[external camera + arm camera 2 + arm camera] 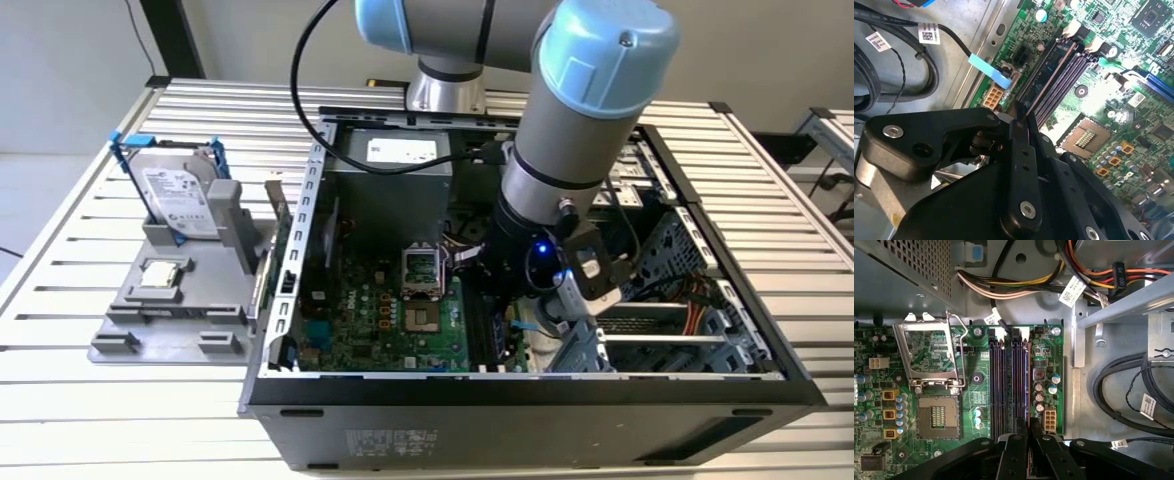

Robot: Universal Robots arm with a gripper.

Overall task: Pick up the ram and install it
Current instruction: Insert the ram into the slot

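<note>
Your end effector [1021,122] sits closed on the ram [1050,82], which you see edge-on as a thin dark stick running from the fingertips [1020,427] along the memory slots [1009,382] in both wrist views; whether it is fully seated cannot be told. Beside the slots lies the open processor socket [936,415] on the motherboard [387,320]. Both sit inside the open computer case [534,400] on the bench [134,390]. Beside the case, at the exterior view's left, a grey holder [167,320] carries a hard drive [176,190] upright.
</note>
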